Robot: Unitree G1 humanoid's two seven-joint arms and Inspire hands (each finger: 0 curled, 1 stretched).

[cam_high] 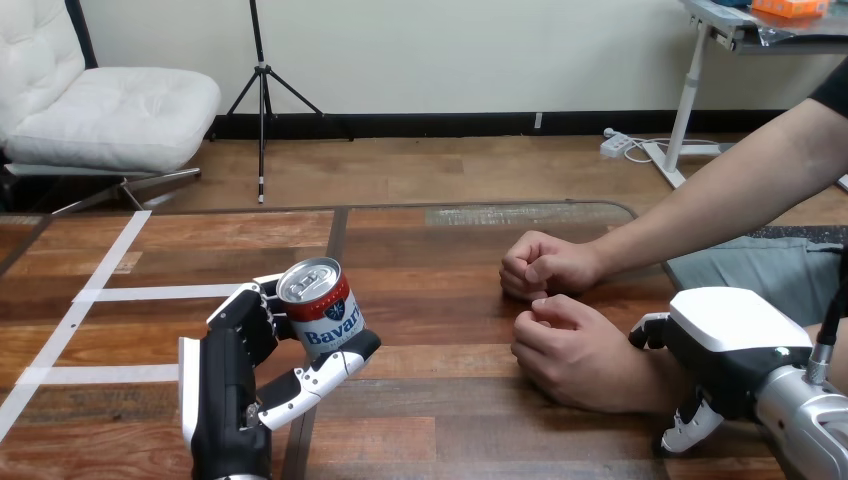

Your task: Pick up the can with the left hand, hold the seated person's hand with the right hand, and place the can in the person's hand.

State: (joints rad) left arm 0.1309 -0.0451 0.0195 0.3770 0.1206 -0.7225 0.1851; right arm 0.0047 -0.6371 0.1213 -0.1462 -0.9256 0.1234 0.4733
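Gripping the tilted can (322,305) near left, the left robot hand (235,390) curls round it. The right robot hand (725,345) sits beside the person's near fist (565,345), grip unclear; clasp it gently first.

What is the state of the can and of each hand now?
can: tilted, gripped by the left hand.
left hand: shut on the can, fingers and thumb curled round it.
person's farther hand: closed fist, resting on the table.
person's nearer hand: closed fist, on the table.
right hand: beside the nearer hand's wrist; whether it holds it is unclear.
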